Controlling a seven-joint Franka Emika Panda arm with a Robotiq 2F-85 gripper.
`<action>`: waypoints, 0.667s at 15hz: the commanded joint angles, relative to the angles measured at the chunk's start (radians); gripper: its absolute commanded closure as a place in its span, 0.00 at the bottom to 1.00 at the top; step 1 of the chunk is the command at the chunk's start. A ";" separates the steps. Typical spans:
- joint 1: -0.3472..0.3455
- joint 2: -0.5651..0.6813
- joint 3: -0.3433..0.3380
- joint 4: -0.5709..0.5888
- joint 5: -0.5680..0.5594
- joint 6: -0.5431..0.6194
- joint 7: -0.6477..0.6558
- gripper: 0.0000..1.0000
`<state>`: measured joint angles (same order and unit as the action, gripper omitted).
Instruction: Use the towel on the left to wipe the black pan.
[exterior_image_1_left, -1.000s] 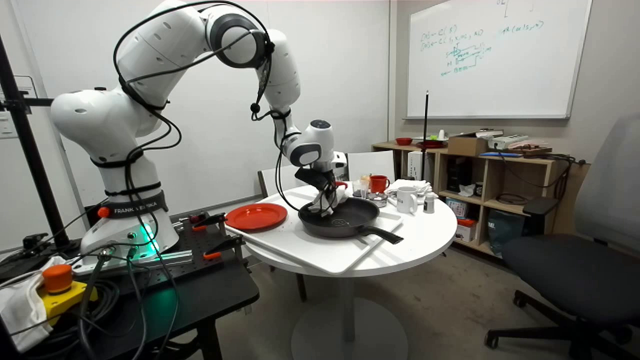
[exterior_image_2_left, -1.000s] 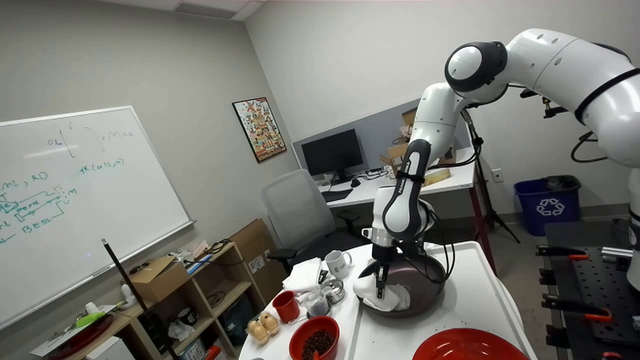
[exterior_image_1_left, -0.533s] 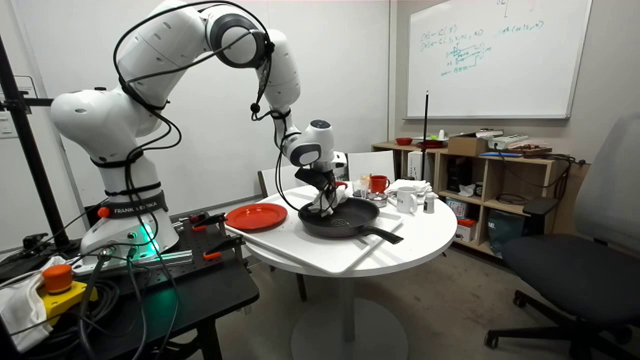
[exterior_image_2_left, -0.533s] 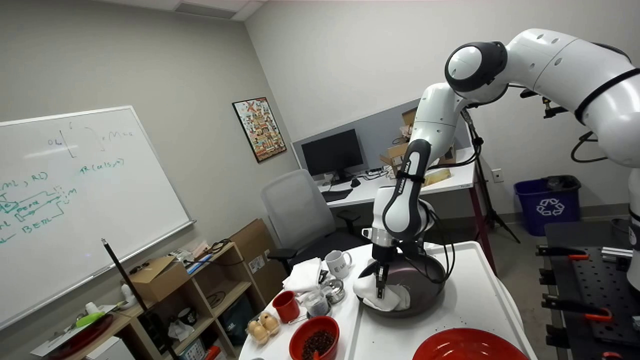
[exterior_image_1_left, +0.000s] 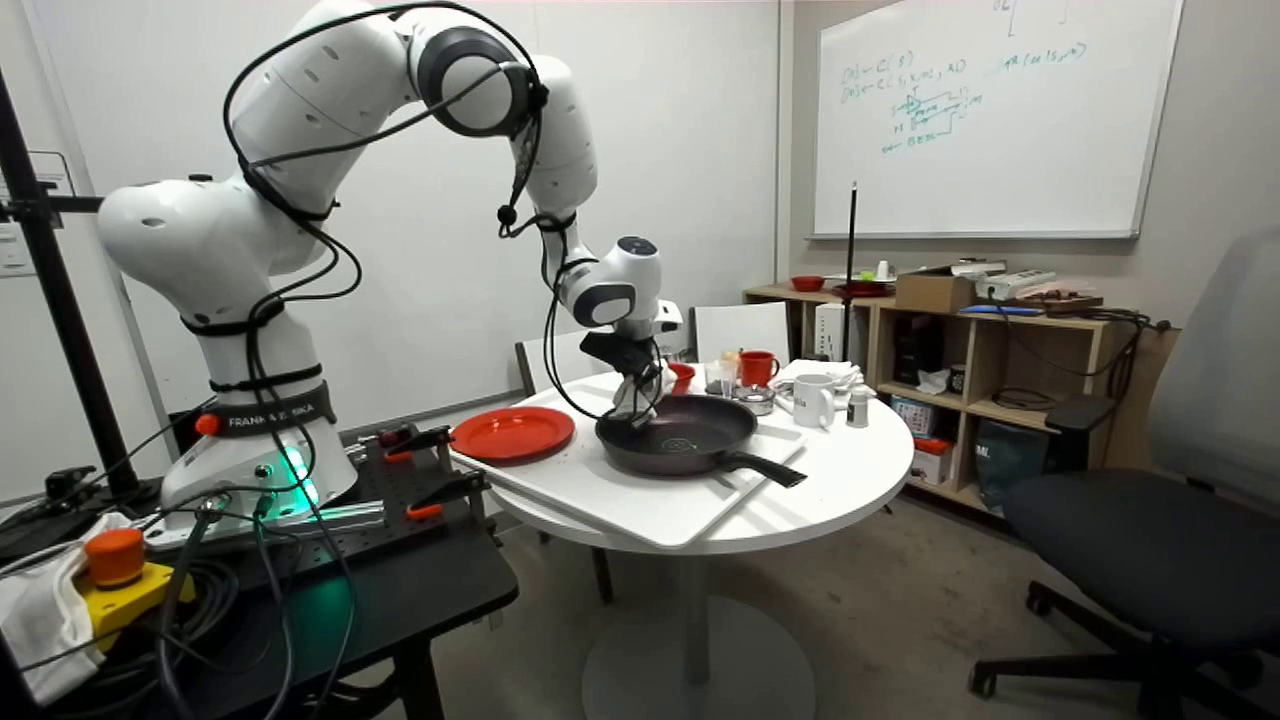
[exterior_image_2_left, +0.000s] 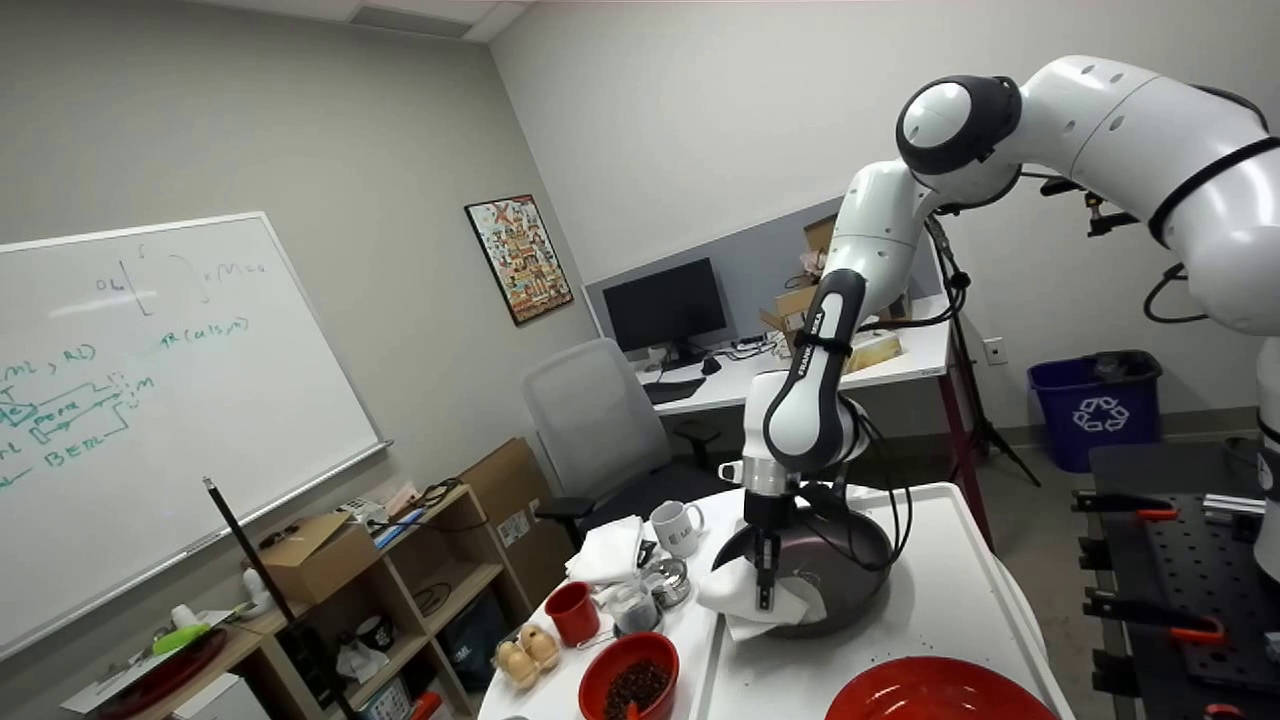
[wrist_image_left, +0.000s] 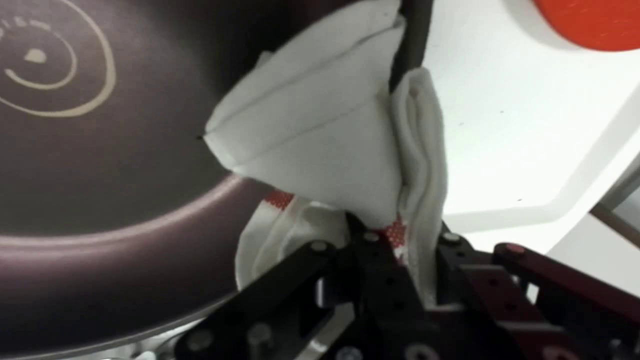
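The black pan (exterior_image_1_left: 690, 440) stands on a white tray, its long handle (exterior_image_1_left: 765, 468) pointing away from the robot base; it also shows in an exterior view (exterior_image_2_left: 845, 570) and in the wrist view (wrist_image_left: 125, 165). The white towel with red marks (wrist_image_left: 320, 130) is bunched in my gripper (wrist_image_left: 402, 237), which is shut on it. In both exterior views, the towel (exterior_image_1_left: 630, 402) (exterior_image_2_left: 740, 592) lies at the pan's rim, partly inside and partly past it. My gripper (exterior_image_2_left: 766, 585) points down over that rim. I cannot tell how firmly the towel touches the pan.
A red plate (exterior_image_1_left: 512, 433) lies on the white tray (exterior_image_1_left: 660, 535) beside the pan. A red bowl of dark bits (exterior_image_2_left: 628, 675), red mug (exterior_image_2_left: 573, 612), eggs (exterior_image_2_left: 525, 655), white mug (exterior_image_2_left: 677, 528) and folded white cloth (exterior_image_2_left: 607, 548) stand beyond the tray.
In the last half second my gripper has moved slightly towards the pan's rim, rising a little, with the towel. The towel now reaches over the rim and more pan floor shows. The pan has barely moved.
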<state>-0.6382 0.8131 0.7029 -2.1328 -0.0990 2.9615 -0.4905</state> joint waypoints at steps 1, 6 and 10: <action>-0.103 0.000 0.130 -0.066 -0.002 -0.104 -0.132 0.96; -0.135 -0.015 0.182 -0.107 0.028 -0.185 -0.234 0.96; -0.150 -0.025 0.191 -0.132 0.037 -0.174 -0.282 0.96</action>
<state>-0.7606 0.8118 0.8714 -2.2344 -0.0900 2.7987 -0.7164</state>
